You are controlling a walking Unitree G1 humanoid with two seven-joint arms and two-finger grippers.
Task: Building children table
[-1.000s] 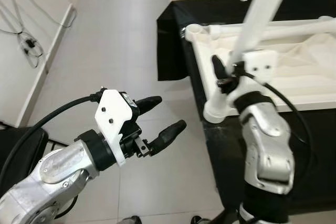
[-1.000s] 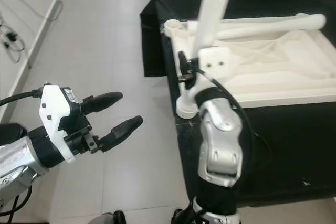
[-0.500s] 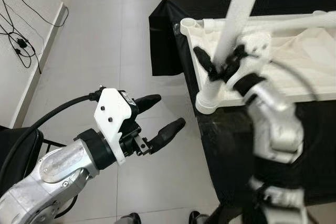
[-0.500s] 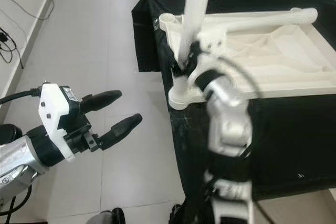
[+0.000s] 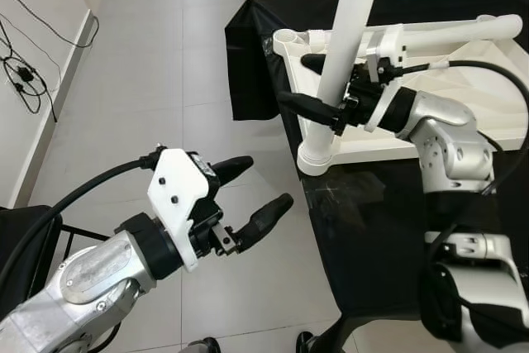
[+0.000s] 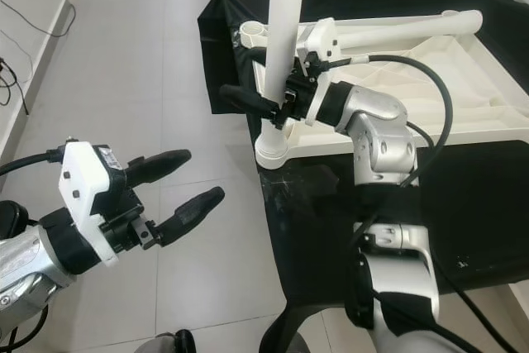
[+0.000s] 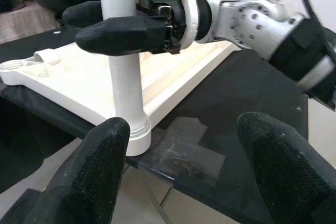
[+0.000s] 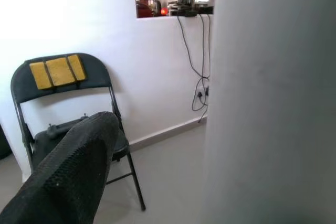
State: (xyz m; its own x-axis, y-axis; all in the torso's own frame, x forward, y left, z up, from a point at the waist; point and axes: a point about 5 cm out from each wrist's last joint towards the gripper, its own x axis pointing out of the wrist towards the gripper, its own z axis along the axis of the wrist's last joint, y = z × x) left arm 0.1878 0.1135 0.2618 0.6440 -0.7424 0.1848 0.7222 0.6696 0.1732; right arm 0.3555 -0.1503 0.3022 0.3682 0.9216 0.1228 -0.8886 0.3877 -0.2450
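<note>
The right gripper [image 5: 318, 93] has its jaws on either side of a white table leg [image 5: 343, 47], which stands upright in a corner socket of the upturned white tabletop [image 5: 430, 142] on the black surface [image 5: 364, 229]. The left gripper [image 5: 252, 192] hangs over the tiled floor [image 5: 165, 72], jaws parted, well apart from the leg.

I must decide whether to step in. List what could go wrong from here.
1. The right gripper alone holds the leg, standing in the corner socket; twisting or pulling could tilt it.
2. That corner of the tabletop sits at the black table's edge, so it could slide off.
3. The left gripper hangs open over the floor, supporting nothing.
</note>
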